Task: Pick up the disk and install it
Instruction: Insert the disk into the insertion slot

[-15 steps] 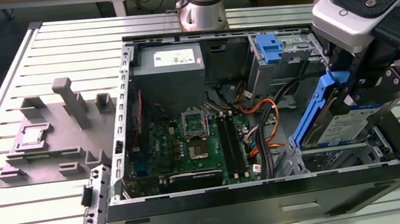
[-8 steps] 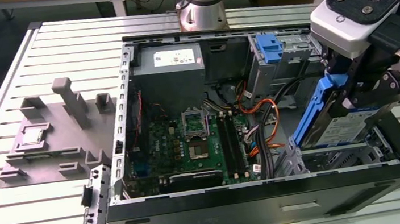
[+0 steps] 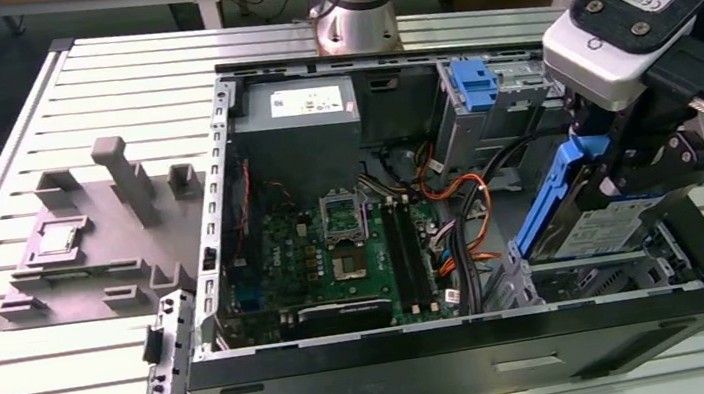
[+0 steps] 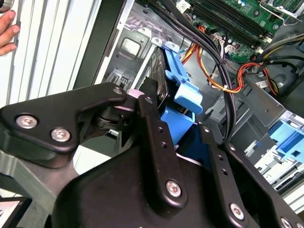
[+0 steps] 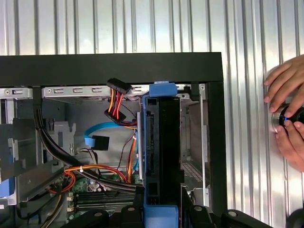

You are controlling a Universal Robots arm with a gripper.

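As clamped now, gripper (image 3: 631,173): closed tight on the disk (image 3: 594,228), a black finger (image 4: 151,127) on either side, nothing loose between them.
Disk: held on edge and tilted, lower end down inside the computer case (image 3: 478,341), upper end raised above the rim, at the exterior view's right; blue bracket (image 3: 544,204) running along the edge.
Below the disk: grey metal drive bay (image 3: 578,282) in the case corner; seen edge-on in the first wrist view, standing between the bay's metal sides; touching them or just clear, cannot tell.
Just beside: bundle of black and orange cables (image 5: 102,179), plus a connector on red and yellow wires (image 5: 118,87), near the bay mouth.
Step in hand, judged: installing, with the pick-up done and the disk partly lowered toward the bay, not yet seated.
Next move, judged: calls for levelling the tilt to match the bay, a straight push along the slot, bracket edges kept in the guides, cables kept out of the way.
Risk, judged: snagging a wire or jamming askew.
Farther in: motherboard (image 3: 345,248), power-supply box (image 3: 294,108), silver cage (image 3: 501,98), all well apart.
Outside the case: a person's hand (image 5: 287,109) on the ribbed table (image 5: 247,28), around a small round device.
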